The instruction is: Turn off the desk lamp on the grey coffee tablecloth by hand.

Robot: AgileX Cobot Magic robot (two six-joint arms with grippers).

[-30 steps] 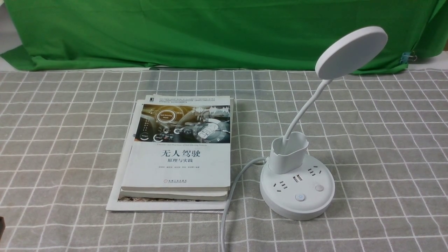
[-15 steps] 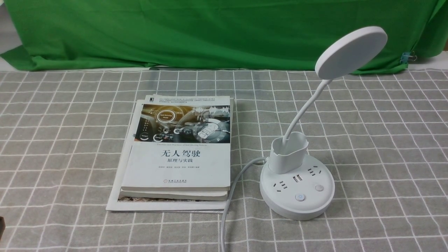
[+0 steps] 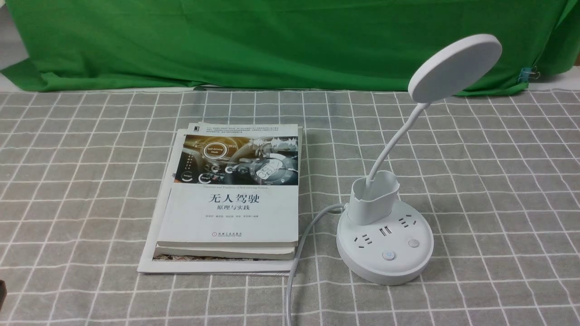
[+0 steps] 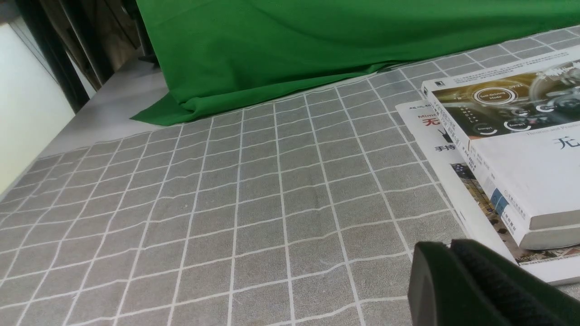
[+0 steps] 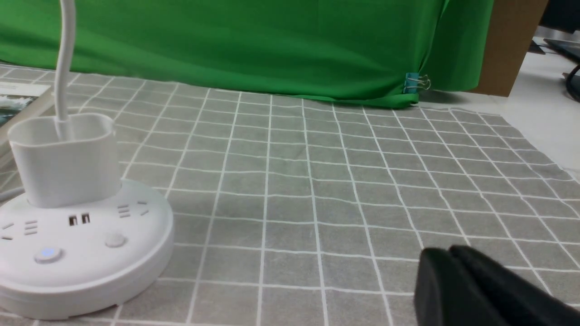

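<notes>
The white desk lamp (image 3: 384, 244) stands on the grey coffee tablecloth (image 3: 498, 181), right of centre. Its disc head (image 3: 454, 68) tilts up on a thin neck above the pen cup (image 3: 374, 195). Two round buttons (image 3: 388, 255) sit at the front of its base; in the right wrist view the left button (image 5: 47, 254) glows faint blue. My right gripper (image 5: 448, 253) hangs well above bare cloth to the right of the lamp base (image 5: 81, 244), apart from it, fingers pressed together. My left gripper (image 4: 451, 246) is shut too, near the books' corner. Neither hand shows in the front view.
A stack of books (image 3: 231, 199) lies left of the lamp, and the white cord (image 3: 299, 244) runs between them toward the front edge. A green backdrop cloth (image 3: 272, 40) hangs along the far side, with a binder clip (image 3: 528, 72) at its right end.
</notes>
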